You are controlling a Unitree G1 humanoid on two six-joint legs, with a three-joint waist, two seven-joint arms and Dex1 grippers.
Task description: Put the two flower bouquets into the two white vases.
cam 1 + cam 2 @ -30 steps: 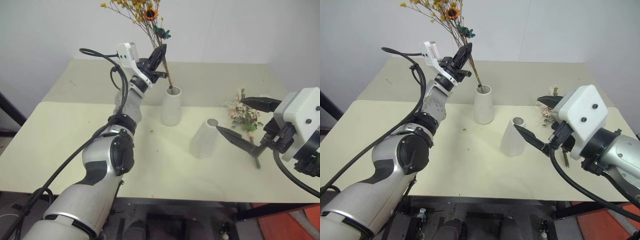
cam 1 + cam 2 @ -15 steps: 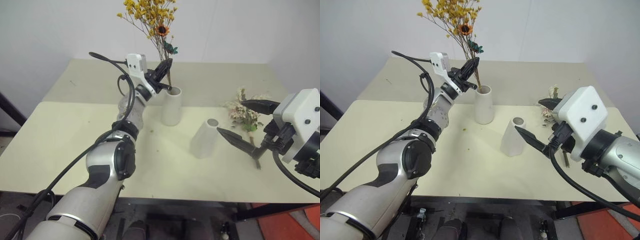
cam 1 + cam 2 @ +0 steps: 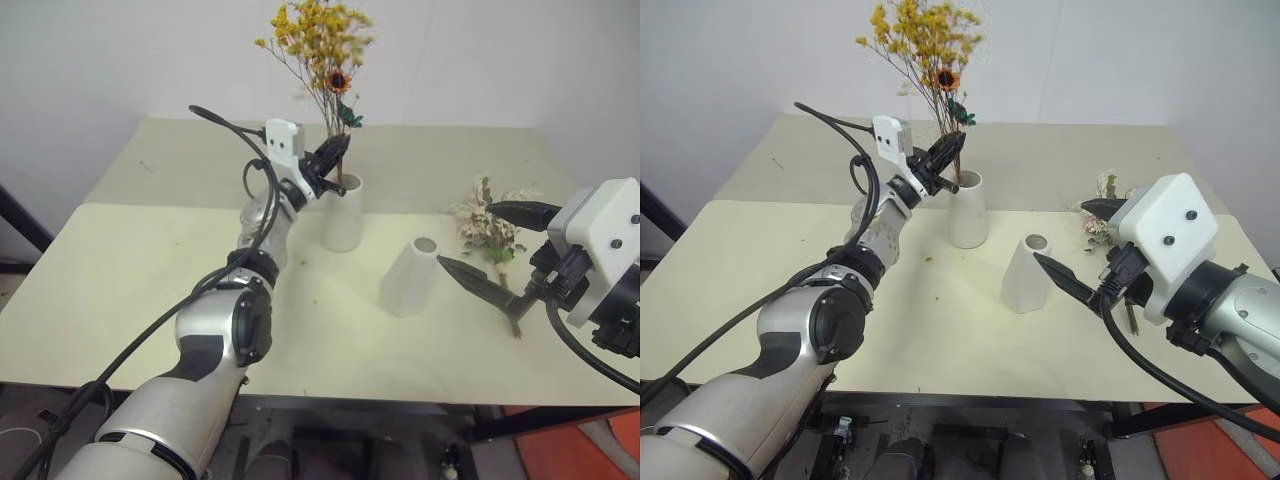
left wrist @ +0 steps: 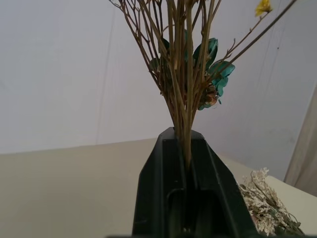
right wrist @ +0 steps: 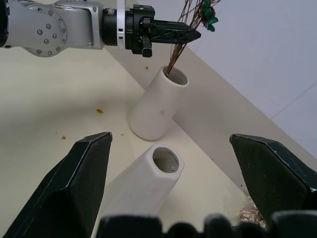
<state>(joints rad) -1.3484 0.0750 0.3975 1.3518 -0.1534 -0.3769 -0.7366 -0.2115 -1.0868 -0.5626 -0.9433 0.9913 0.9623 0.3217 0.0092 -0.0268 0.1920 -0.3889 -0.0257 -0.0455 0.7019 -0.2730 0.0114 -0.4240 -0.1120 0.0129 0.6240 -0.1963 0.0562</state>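
Over the last second the left gripper (image 3: 333, 152) is lowering the yellow dried bouquet (image 3: 318, 40) upright into the far white vase (image 3: 343, 213), fingers pinching the stems, so one's nearly done. The right gripper (image 3: 490, 245) is waiting wide open, with the empty white vase (image 3: 409, 277) at its 9 o'clock and the pink rose bouquet (image 3: 487, 228) lying behind it.

Cream table (image 3: 150, 260) with small orange crumbs (image 5: 100, 111), white wall (image 3: 120, 60) behind
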